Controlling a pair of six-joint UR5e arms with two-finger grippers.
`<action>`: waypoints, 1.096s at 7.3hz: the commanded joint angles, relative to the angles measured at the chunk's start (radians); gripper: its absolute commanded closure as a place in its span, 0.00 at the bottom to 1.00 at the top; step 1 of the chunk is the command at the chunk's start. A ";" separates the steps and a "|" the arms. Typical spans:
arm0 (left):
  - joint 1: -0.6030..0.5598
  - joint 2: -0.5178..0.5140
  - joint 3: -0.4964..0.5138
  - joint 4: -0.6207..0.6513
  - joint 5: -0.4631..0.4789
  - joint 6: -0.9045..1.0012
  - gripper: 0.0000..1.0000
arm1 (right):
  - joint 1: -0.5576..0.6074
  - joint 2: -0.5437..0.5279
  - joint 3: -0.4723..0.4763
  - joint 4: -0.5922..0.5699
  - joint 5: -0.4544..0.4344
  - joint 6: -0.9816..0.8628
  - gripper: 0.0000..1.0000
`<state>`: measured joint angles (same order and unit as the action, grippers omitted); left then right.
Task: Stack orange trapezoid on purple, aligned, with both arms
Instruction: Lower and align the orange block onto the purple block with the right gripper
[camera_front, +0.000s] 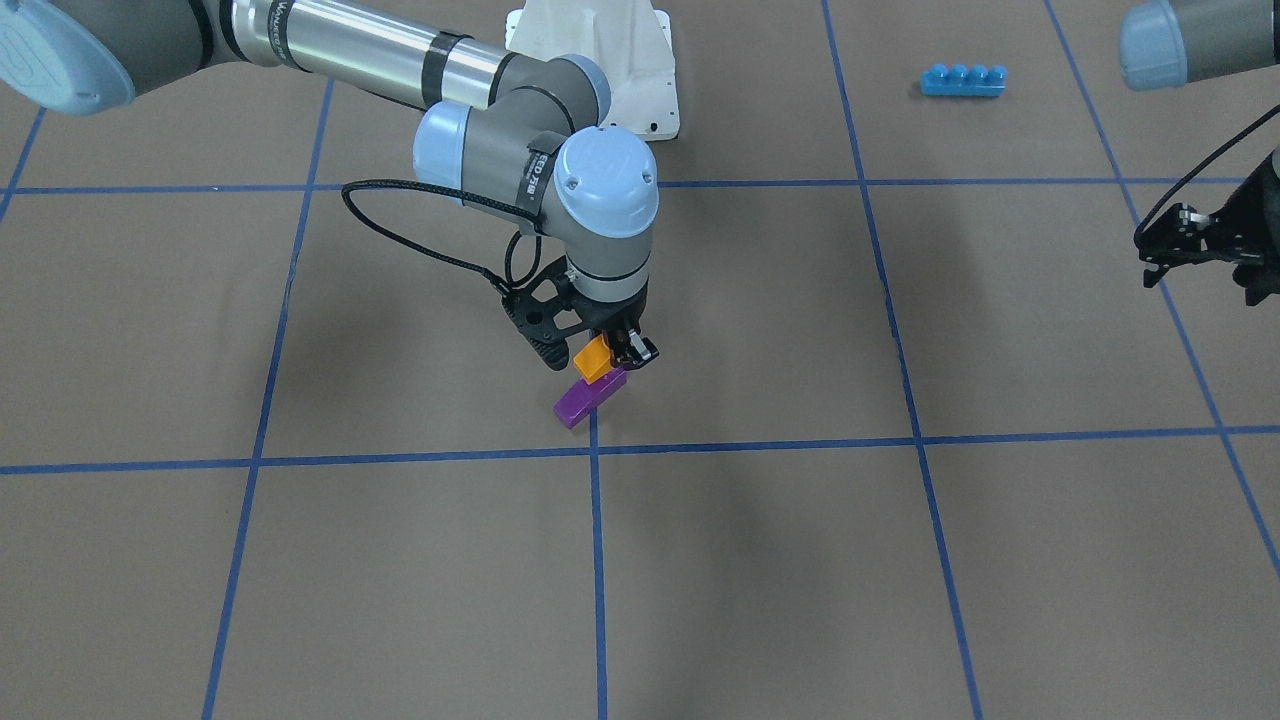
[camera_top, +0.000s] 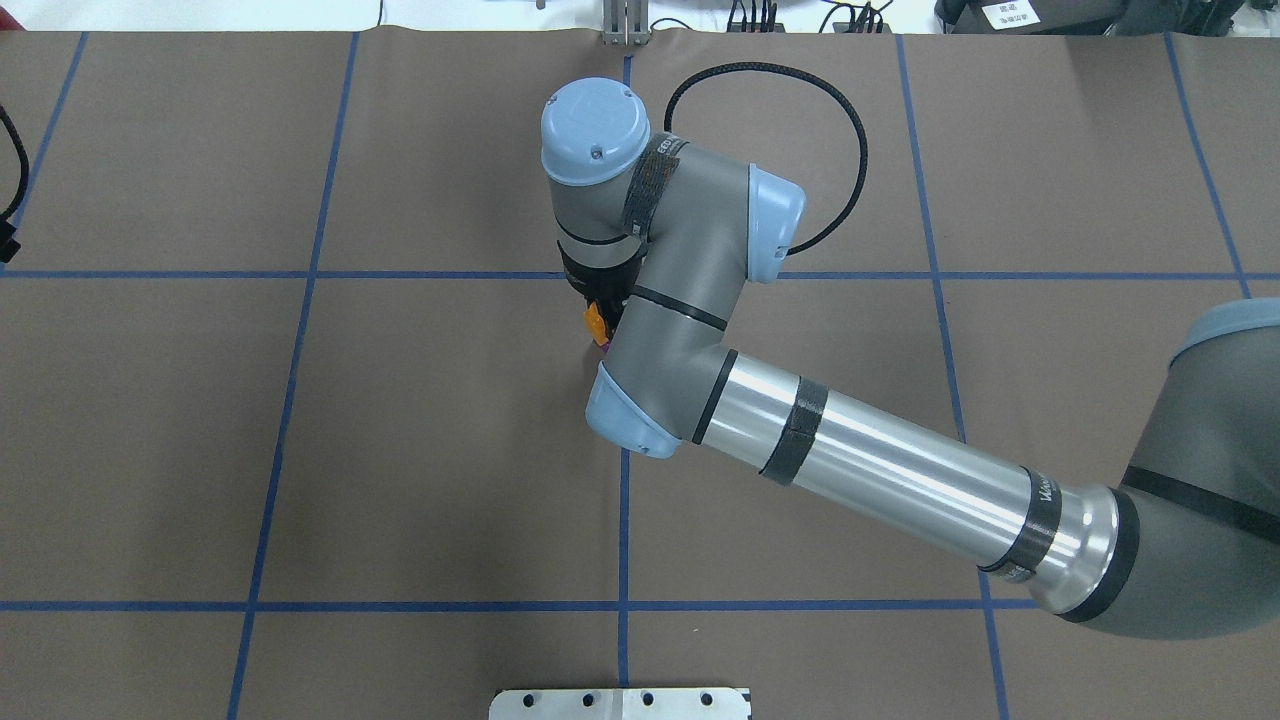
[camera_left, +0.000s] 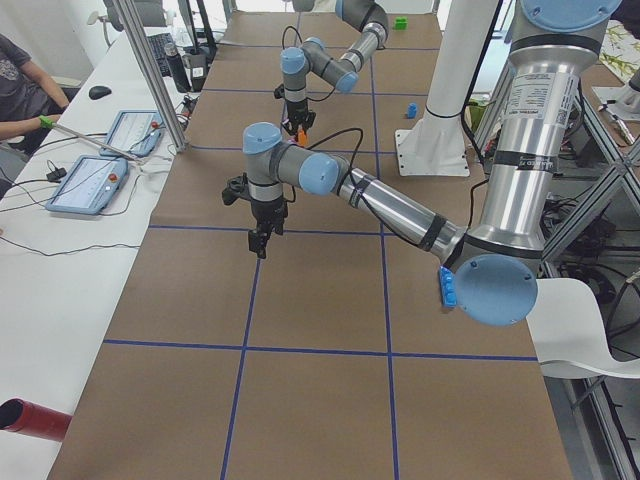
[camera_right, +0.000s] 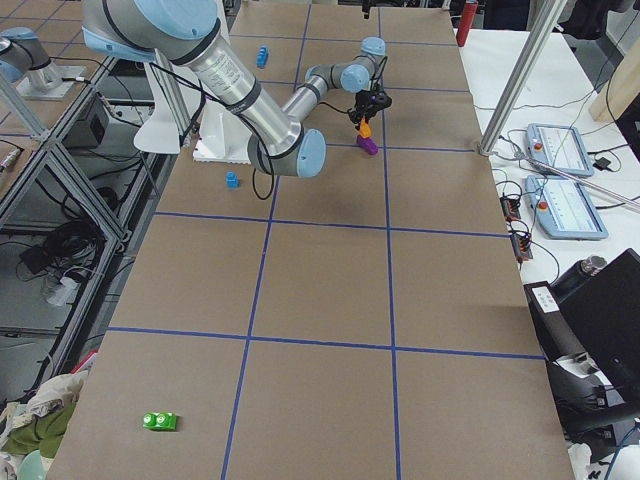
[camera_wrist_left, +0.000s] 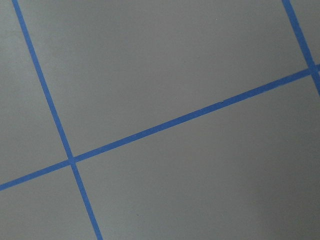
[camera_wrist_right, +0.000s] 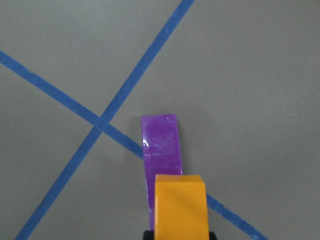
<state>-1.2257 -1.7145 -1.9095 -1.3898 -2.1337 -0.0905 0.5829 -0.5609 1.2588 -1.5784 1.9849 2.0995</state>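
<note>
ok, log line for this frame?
right gripper: shut on orange trapezoid | orange trapezoid: held above one end of purple, seating unclear | purple: on table | left gripper: far from purple, state unclear

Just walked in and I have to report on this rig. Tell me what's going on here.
The right claw grips the orange block and has it at one end of the purple block, which lies on the table by a tape crossing. Whether the two blocks touch yet is unclear. The left claw hangs off to the side, over bare table, holding nothing visible. A blue brick lies apart, untouched.
</note>
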 joint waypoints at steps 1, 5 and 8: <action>0.000 0.000 0.000 0.000 0.000 0.000 0.00 | 0.000 -0.001 -0.006 0.012 -0.008 0.001 1.00; 0.000 0.001 -0.002 0.002 0.000 -0.005 0.00 | 0.002 -0.005 -0.010 0.012 -0.009 -0.002 1.00; 0.000 0.001 0.000 0.002 0.000 -0.006 0.00 | -0.008 -0.007 -0.035 0.028 -0.029 -0.004 1.00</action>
<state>-1.2257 -1.7145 -1.9111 -1.3883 -2.1338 -0.0961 0.5800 -0.5673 1.2347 -1.5580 1.9639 2.0963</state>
